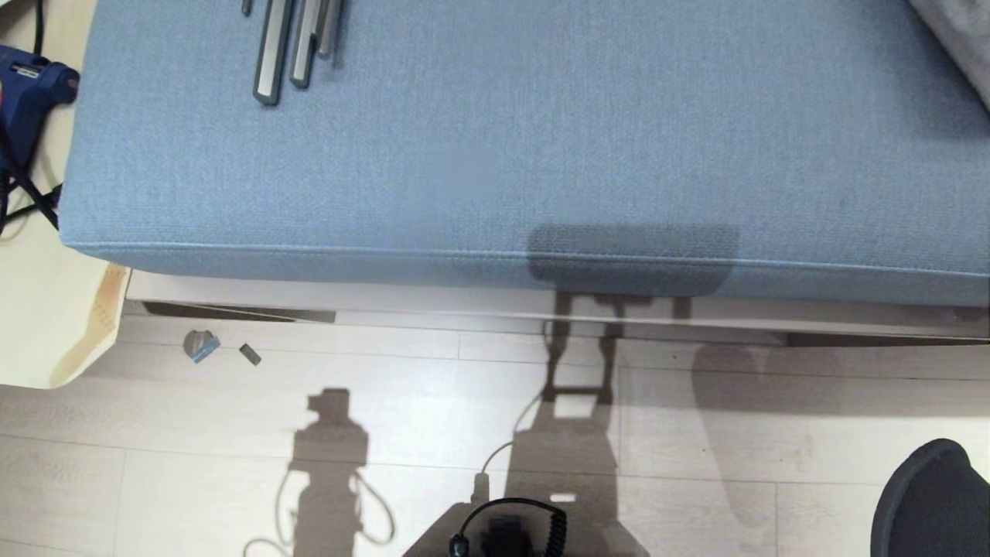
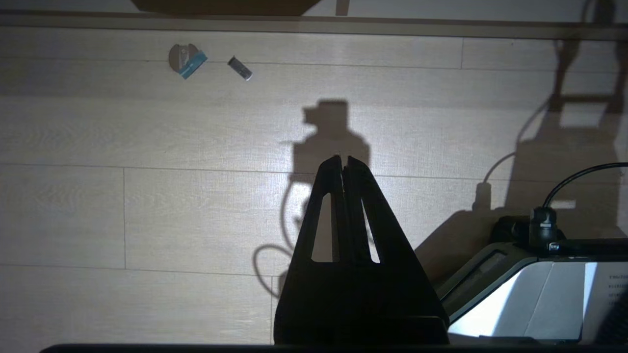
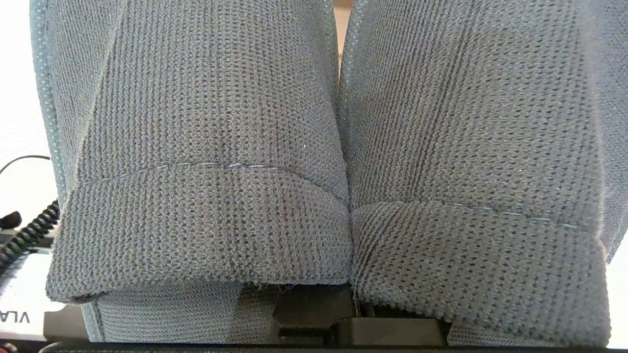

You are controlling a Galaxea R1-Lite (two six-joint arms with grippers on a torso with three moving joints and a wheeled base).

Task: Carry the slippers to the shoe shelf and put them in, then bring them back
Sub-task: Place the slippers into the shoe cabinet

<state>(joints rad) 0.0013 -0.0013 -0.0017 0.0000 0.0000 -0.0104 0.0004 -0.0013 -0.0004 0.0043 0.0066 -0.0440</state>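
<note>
Closely, knitted grey slippers (image 3: pixel 314 171), stitched hems

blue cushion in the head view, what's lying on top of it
A few grey metal bars lie near the cushion's far edge, and a grey fabric corner sits at its right. Their far ends are cut off.

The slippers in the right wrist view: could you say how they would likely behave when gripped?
The slippers look knitted and soft, so the uppers would probably flex rather than stay stiff. The coarse weave suggests little slipping. Hanging side by side, they seem light, though weight cannot be confirmed.
</note>
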